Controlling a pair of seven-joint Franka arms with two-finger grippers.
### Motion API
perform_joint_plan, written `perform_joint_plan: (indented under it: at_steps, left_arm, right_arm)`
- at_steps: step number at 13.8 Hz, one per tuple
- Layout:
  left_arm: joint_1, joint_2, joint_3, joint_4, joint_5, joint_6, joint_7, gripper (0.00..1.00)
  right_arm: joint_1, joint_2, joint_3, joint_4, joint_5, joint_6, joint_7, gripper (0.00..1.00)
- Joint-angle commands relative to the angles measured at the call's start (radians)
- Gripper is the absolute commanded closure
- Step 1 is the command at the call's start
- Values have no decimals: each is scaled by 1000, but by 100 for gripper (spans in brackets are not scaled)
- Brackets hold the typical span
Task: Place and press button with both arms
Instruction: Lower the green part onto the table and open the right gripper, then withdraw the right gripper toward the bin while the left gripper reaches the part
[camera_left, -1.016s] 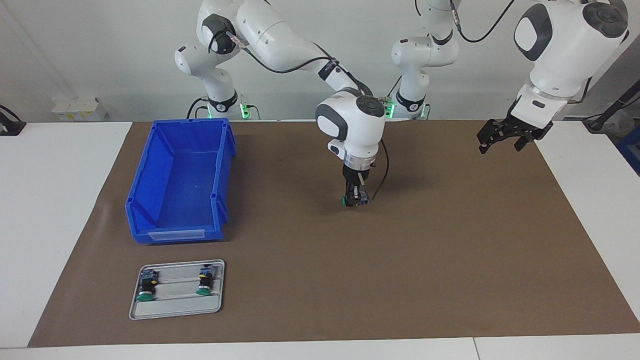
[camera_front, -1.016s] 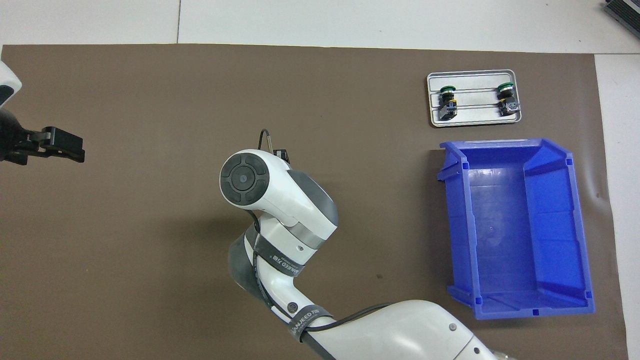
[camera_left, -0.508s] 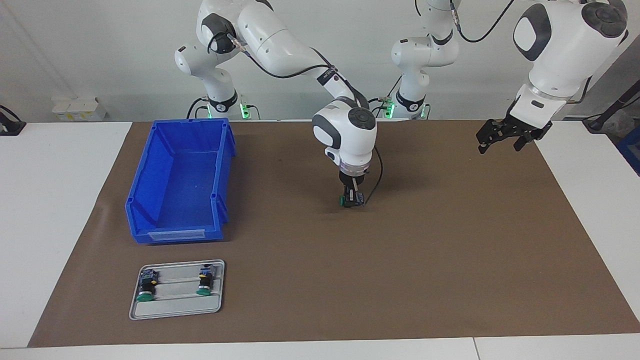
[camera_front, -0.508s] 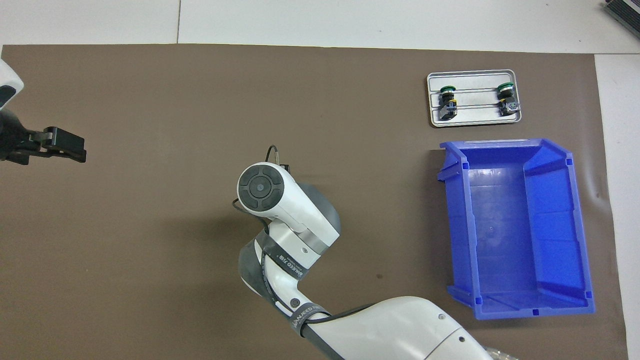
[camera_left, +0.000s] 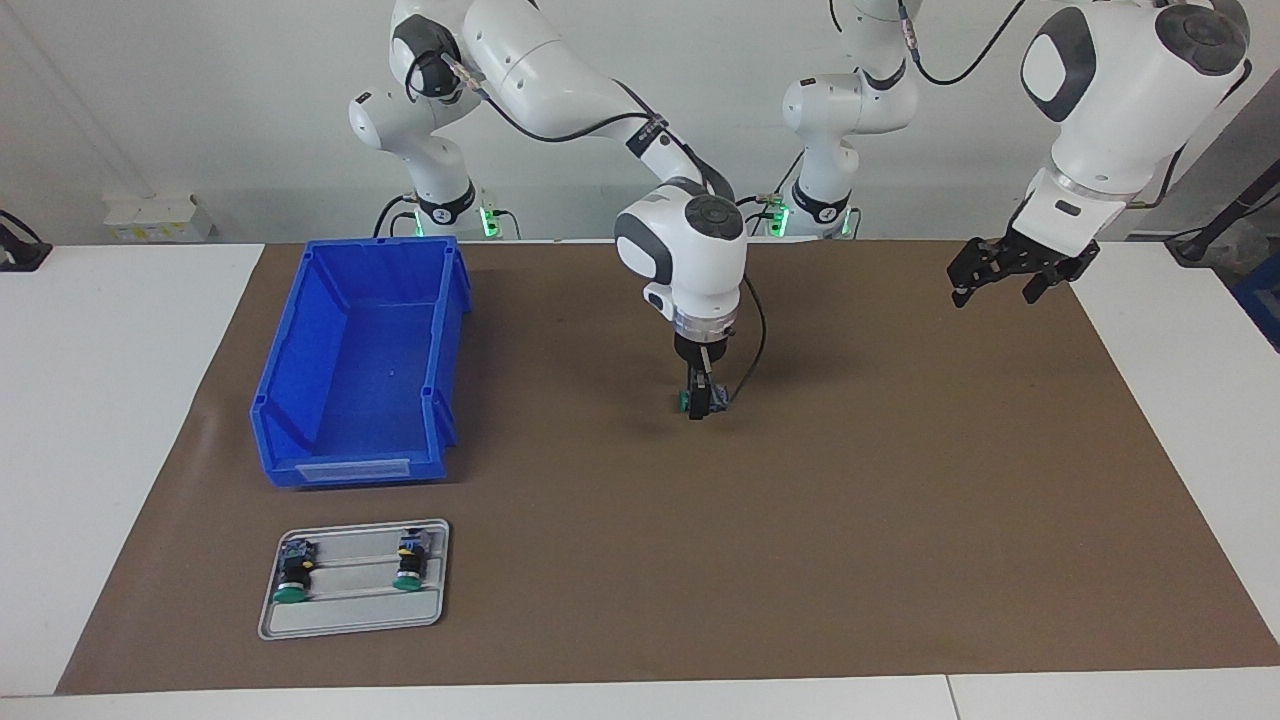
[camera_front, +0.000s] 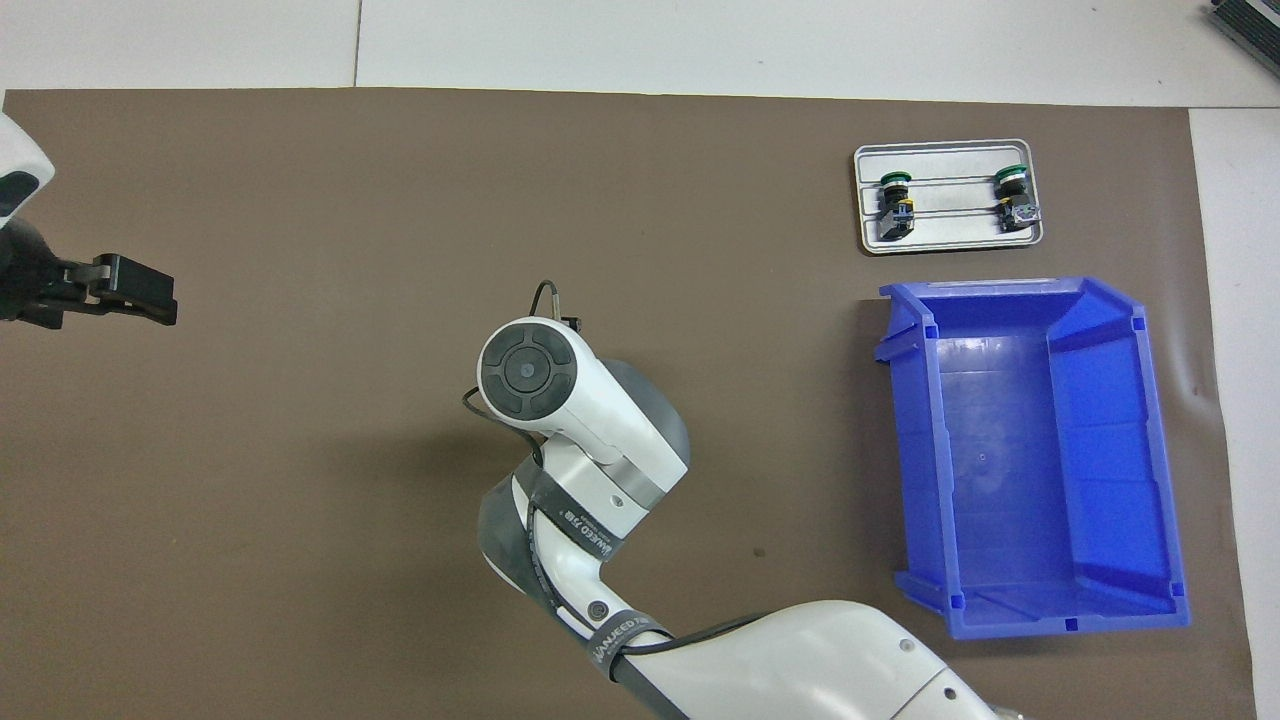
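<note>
A matt brown paper-like sheet (camera_left: 900, 520) covers the smooth white tabletop (camera_left: 100, 400). The blue bin (camera_left: 360, 360) looks like glossy moulded plastic. The small tray (camera_left: 352, 622) has a dull grey metal look. Both arms (camera_left: 560, 70) have glossy white shells with matt dark grey caps.

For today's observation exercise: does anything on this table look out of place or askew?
One green-capped button lies on the brown mat mid-table under the right pincer, apart from the two buttons on the grey tray. Nothing looks spilled or damaged.

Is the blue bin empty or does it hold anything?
Empty: both views show the blue bin's bare floor, with nothing lying in it.
</note>
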Motion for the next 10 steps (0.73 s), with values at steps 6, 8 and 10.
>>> perform_joint_plan:
  at_steps: [6, 8, 10]
  left_arm:
    - [-156, -31, 3, -227, -71, 321, 361, 0]
    - [-235, 5, 4, -290, -82, 474, 449, 0]
    - [-301, 38, 4, -340, -82, 591, 526, 0]
  right_arm:
    - [-235, -277, 9, -166, 20, -138, -526, 2]
    - [-293, -320, 9, -170, 22, -165, -650, 2]
    - [-353, -372, 9, -195, 32, -166, -799, 2]
